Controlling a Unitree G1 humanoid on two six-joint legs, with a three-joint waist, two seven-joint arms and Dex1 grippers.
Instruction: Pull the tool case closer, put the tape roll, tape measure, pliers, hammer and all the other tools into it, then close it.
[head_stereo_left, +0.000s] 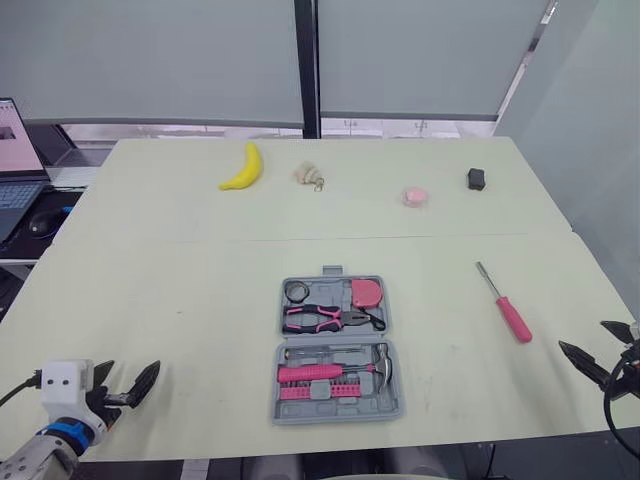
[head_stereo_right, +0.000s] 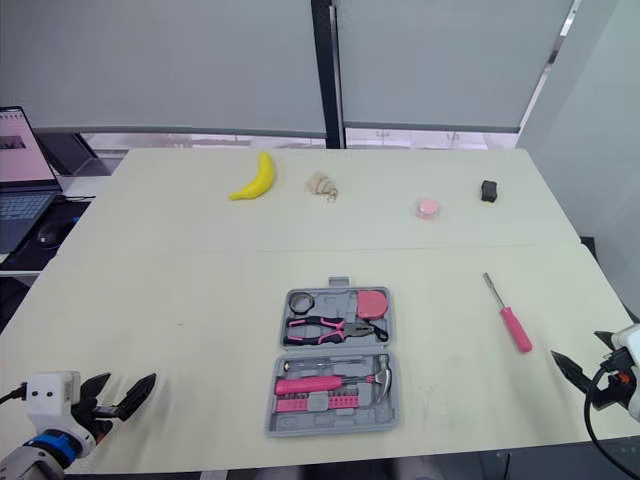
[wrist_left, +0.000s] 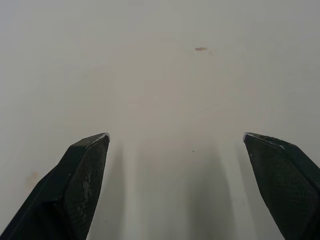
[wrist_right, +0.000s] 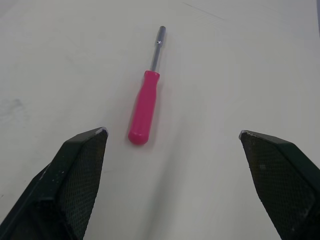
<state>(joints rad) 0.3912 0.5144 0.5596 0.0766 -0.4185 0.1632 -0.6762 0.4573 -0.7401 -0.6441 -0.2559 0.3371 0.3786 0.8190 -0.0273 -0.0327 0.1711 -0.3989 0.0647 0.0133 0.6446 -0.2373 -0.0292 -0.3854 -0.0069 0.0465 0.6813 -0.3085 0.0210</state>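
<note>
My left fingers (head_stereo_left: 143, 381) are spread wide over bare counter (head_stereo_left: 180, 290) at the near left corner, holding nothing. My right fingers (head_stereo_left: 583, 360) are also apart and empty at the near right edge. The pink-handled screwdriver (head_stereo_left: 505, 305) lies loose just beyond them, to the right of the tool case (head_stereo_left: 330, 412). The case lies open near the centre, with the tape roll (head_stereo_left: 296, 291), tape measure (head_stereo_left: 366, 292), pliers (head_stereo_left: 325, 319) and hammer (head_stereo_left: 381, 362) set in it. A banana (head_stereo_left: 243, 168) lies on the far side.

Laptop (head_stereo_left: 14, 160): cut by left edge | beige lump (head_stereo_left: 307, 175), black block (head_stereo_left: 476, 179): too small to identify | right pincer (head_stereo_left: 582, 334): partly cut off
</note>
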